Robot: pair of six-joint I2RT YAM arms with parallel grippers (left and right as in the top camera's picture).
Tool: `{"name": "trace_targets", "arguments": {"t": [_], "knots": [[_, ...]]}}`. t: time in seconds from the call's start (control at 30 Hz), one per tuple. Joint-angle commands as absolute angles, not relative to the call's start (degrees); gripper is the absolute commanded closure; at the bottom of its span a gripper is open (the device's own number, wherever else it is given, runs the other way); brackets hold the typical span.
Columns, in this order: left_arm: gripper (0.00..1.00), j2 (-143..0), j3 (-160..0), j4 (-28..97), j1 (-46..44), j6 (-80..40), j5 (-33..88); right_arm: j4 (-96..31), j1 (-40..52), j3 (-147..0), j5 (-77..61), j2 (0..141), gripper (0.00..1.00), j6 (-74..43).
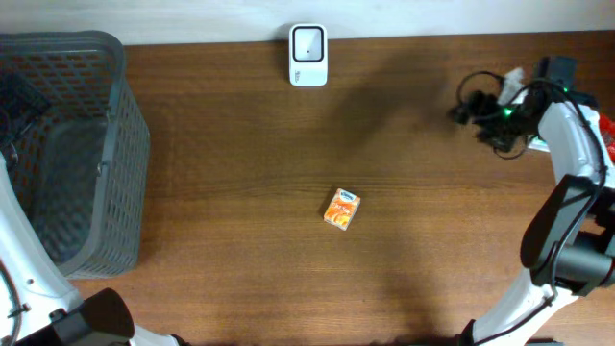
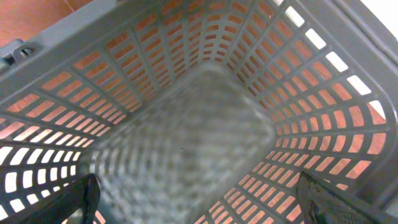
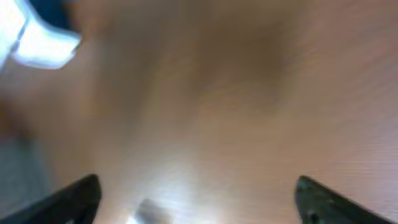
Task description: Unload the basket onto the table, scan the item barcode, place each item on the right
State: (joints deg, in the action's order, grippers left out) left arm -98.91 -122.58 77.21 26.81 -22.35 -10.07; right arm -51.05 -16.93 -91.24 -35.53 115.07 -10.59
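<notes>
Your left jaws gape empty inside the grey basket (image 2: 186,62). Your right jaws gape empty above the desk (image 3: 249,93).

A small orange box (image 1: 341,210) is seen lying flat near the centre of the wooden table (image 1: 240,192). A white scanner (image 1: 308,55) is set at 12 o'clock by the far edge, well apart from the box. A grey mesh basket (image 1: 125,144) is placed at 9 o'clock. The right arm (image 1: 577,144) is folded at 3 o'clock, and the left arm (image 1: 24,269) is seen at 8 o'clock.
</notes>
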Motion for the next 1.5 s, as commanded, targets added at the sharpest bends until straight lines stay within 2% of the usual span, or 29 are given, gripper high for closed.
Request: {"name": "trace_targets", "arguments": {"t": [0.0, 0.1, 0.27, 0.3, 0.33, 0.37, 0.4, 0.43, 0.5, 0.53, 0.63, 0.73, 0.93, 1.1, 1.23, 1.3, 1.47], "knots": [[0.01, -99.0, -122.8, 77.3, 27.2, -22.9, -10.3, -61.3, -12.3, -90.9, -46.7, 114.8, 0.00, -0.8], [0.01, -99.0, -122.8, 77.3, 27.2, -22.9, -10.3, -69.4, -5.6, -90.9, -39.4, 114.8, 0.00, 8.3], [0.01, -99.0, -122.8, 77.3, 27.2, -22.9, -10.3, -68.8, 5.8, -89.0, -33.8, 114.9, 0.01, 7.2], [0.01, -99.0, -122.8, 77.3, 27.2, -22.9, -10.3, -68.0, 7.8, -88.5, -33.8, 114.9, 0.08, 5.8], [0.01, -99.0, -122.8, 77.3, 27.2, -22.9, -10.3, -67.3, 9.4, -88.2, -33.8, 114.9, 0.20, 4.5], [0.01, -99.0, -122.8, 77.3, 27.2, -22.9, -10.3, -66.0, 11.5, -87.7, -33.7, 114.9, 0.39, 2.1], [0.01, -99.0, -122.8, 77.3, 27.2, -22.9, -10.3, -64.9, 13.5, -87.2, -33.7, 114.9, 0.46, -0.7], [0.01, -99.0, -122.8, 77.3, 27.2, -22.9, -10.3, -63.5, 15.0, -86.8, -33.7, 114.9, 0.56, -3.2], [0.01, -99.0, -122.8, 77.3, 27.2, -22.9, -10.3, -61.4, 17.5, -85.6, -31.9, 114.9, 0.87, -9.0], [0.01, -99.0, -122.8, 77.3, 27.2, -22.9, -10.3, -60.5, 18.7, -84.8, -29.4, 114.9, 0.96, -12.0], [0.01, -99.0, -122.8, 77.3, 27.2, -22.9, -10.3, -58.2, 22.2, -82.2, -19.8, 114.9, 0.96, -19.6], [0.01, -99.0, -122.8, 77.3, 27.2, -22.9, -10.3, -56.6, 24.0, -79.6, -16.8, 114.9, 0.96, -24.8], [0.01, -99.0, -122.8, 77.3, 27.2, -22.9, -10.3, -56.5, 24.0, -77.8, -10.8, 114.9, 0.96, -26.0], [0.01, -99.0, -122.8, 77.3, 27.2, -22.9, -10.3, -57.0, 23.6, -76.2, 2.2, 114.9, 0.94, -26.0], [0.01, -99.0, -122.8, 77.3, 27.2, -22.9, -10.3, -58.9, 20.1, -76.2, 12.4, 114.9, 0.90, -26.0], [0.01, -99.0, -122.8, 77.3, 27.2, -22.9, -10.3, -59.4, 17.9, -76.2, 12.7, 114.9, 0.86, -26.0], [0.01, -99.0, -122.8, 77.3, 27.2, -22.9, -10.3, -60.2, 11.9, -76.2, 12.5, 114.9, 0.87, -26.0]]}}
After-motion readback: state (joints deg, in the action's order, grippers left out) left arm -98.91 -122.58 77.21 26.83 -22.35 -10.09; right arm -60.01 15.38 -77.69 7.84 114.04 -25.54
